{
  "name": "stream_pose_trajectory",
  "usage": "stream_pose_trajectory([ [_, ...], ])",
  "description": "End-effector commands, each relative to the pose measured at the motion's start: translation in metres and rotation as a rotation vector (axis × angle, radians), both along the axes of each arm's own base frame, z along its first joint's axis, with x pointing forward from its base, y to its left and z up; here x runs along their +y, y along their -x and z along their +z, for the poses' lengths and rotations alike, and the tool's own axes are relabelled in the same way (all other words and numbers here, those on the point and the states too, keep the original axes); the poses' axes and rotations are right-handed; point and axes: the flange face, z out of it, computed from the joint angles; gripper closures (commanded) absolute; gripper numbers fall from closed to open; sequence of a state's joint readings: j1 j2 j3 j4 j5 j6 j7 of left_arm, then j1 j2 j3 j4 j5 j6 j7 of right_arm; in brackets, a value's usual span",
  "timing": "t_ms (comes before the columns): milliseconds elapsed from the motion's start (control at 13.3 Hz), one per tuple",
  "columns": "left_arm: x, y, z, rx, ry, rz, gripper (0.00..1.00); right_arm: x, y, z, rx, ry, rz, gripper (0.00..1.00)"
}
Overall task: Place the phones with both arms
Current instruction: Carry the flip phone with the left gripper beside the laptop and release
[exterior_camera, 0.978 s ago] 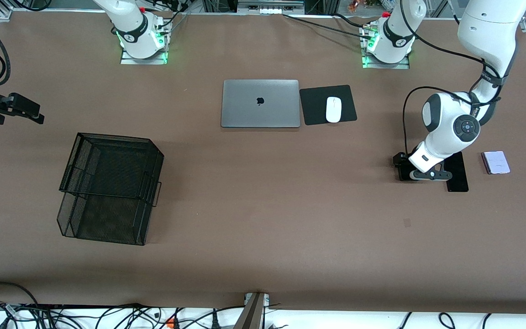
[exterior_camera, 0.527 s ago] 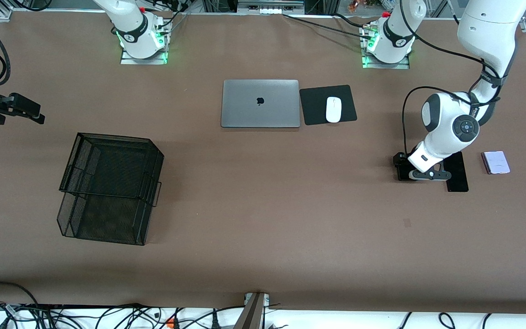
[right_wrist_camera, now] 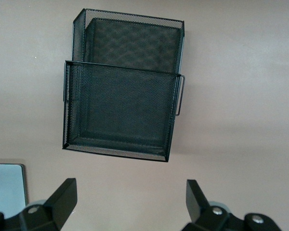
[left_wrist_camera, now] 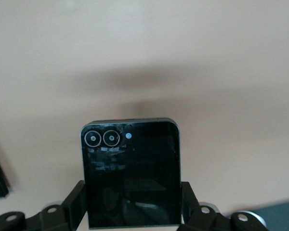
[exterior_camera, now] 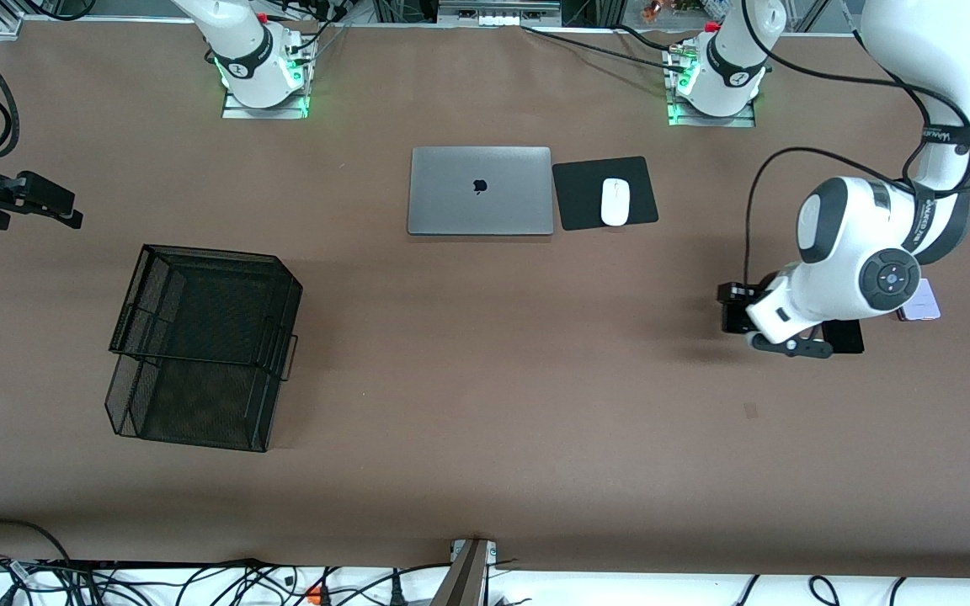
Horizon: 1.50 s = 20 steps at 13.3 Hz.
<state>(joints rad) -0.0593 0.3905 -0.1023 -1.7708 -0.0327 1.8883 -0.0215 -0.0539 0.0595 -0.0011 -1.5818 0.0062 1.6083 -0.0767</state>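
Left gripper (exterior_camera: 738,324), mid-right of front frame, fingers clamped on black flip phone (left_wrist_camera: 131,173) above counter (exterior_camera: 485,379); mesh tray (exterior_camera: 203,345) lies mid-left, under wide-open waiting right gripper (right_wrist_camera: 130,199).

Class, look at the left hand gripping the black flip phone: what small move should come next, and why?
Probably carry it toward the mesh tray: the left hand is shut on the black flip phone, already off the table, and the tray looks empty.

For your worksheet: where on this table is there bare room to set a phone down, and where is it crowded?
Bare: between tray and laptop, and nearer the camera than the laptop. Crowded: under the left gripper, holding the flip phone, beside the slab and pale phone.
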Motion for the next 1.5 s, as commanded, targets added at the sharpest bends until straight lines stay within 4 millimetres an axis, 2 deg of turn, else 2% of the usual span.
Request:
stream_pose_trajectory([
  [0,-0.108,-0.010,0.015,0.005,0.046,-0.025,0.42,-0.001,0.000,0.005,-0.011,-0.020,-0.003,0.00],
  [75,-0.139,-0.012,0.013,0.008,0.062,0.015,0.48,-0.001,0.000,0.005,-0.011,-0.020,-0.003,0.00],
  [150,-0.166,-0.010,-0.003,0.026,0.076,0.033,0.51,-0.001,0.000,0.005,-0.013,-0.020,-0.003,0.00],
  [301,-0.239,-0.009,-0.032,-0.075,0.136,-0.009,0.53,-0.001,0.000,0.005,-0.013,-0.020,-0.003,0.00],
  [376,-0.278,-0.007,-0.042,-0.186,0.185,0.015,0.53,-0.001,0.001,0.006,-0.014,-0.020,-0.003,0.00],
  [527,-0.315,-0.004,-0.068,-0.310,0.246,0.183,0.50,0.000,0.000,0.005,-0.013,-0.018,-0.002,0.00],
  [602,-0.343,0.013,-0.085,-0.319,0.264,0.210,0.50,0.003,0.000,0.004,-0.011,-0.015,-0.015,0.00],
  [677,-0.363,0.026,-0.101,-0.335,0.282,0.216,0.49,0.003,0.000,0.004,-0.010,-0.010,-0.030,0.00],
  [752,-0.371,0.034,-0.119,-0.353,0.290,0.201,0.44,0.004,0.000,0.004,-0.008,-0.011,-0.044,0.00],
  [828,-0.381,0.050,-0.133,-0.343,0.283,0.176,0.43,0.003,0.000,0.004,-0.008,-0.009,-0.058,0.00],
  [903,-0.383,0.054,-0.136,-0.339,0.279,0.168,0.33,0.003,0.000,0.005,-0.009,-0.006,-0.074,0.00],
  [978,-0.381,0.053,-0.138,-0.337,0.277,0.171,0.00,0.003,0.000,0.004,-0.008,-0.006,-0.074,0.00],
  [1053,-0.376,0.055,-0.144,-0.327,0.265,0.174,0.00,0.003,0.000,0.005,-0.009,-0.006,-0.074,0.00],
  [1204,-0.359,0.045,-0.127,-0.328,0.254,0.202,0.00,0.003,0.000,0.004,-0.008,-0.006,-0.067,0.00],
  [1279,-0.346,0.038,-0.111,-0.321,0.240,0.213,0.00,0.003,0.000,0.004,-0.008,-0.005,-0.064,0.00],
  [1429,-0.300,0.013,-0.072,-0.251,0.165,0.252,0.00,0.006,-0.002,0.002,-0.008,0.000,-0.059,0.00],
])
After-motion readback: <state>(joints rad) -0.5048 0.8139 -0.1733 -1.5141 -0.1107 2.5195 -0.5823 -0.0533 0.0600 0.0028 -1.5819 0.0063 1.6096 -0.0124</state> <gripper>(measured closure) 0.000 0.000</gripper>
